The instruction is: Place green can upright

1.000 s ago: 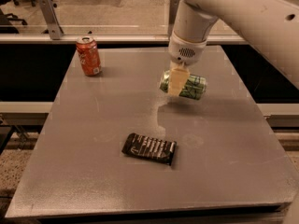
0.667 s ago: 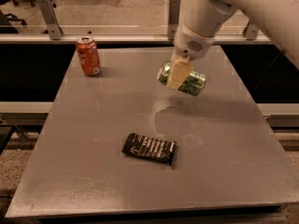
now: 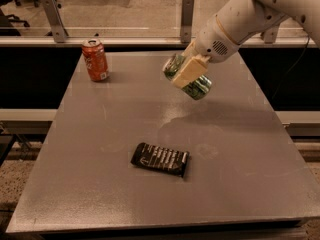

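Note:
My gripper [image 3: 187, 74] is shut on the green can [image 3: 199, 86] and holds it in the air above the far right part of the grey table [image 3: 100, 184]. The can is dark green with pale markings. It lies tilted, close to sideways, with one end toward the left and the other down to the right. A tan finger pad [image 3: 189, 70] covers its middle. The white arm comes in from the upper right.
An orange-red soda can [image 3: 95, 59] stands upright at the table's far left. A black snack packet [image 3: 160, 159] lies flat near the middle front. A glass railing with metal posts runs behind the table's far edge.
The gripper has lifted the green can a little higher above the table and swung it up; the arm has turned toward the upper right. The soda can and packet have not moved.

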You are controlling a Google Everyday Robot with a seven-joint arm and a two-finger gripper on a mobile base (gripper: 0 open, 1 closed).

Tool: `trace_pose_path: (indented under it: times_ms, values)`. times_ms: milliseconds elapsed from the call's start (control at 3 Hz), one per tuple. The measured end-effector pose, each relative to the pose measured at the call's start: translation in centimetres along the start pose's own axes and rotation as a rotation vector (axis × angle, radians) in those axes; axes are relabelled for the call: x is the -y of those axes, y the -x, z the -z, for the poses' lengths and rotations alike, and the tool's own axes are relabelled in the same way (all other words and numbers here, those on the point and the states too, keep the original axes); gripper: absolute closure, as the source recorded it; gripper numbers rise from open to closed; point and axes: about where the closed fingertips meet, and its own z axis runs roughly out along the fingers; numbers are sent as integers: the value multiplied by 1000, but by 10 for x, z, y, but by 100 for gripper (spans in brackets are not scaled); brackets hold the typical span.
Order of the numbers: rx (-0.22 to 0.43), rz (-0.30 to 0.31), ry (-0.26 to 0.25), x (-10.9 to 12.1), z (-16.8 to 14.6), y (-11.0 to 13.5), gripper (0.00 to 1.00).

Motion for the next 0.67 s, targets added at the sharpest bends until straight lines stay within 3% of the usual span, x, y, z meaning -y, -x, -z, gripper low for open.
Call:
trace_pose_path:
  times_ms: [667]
  values:
    - [263,-69,-31,5,4,11,100]
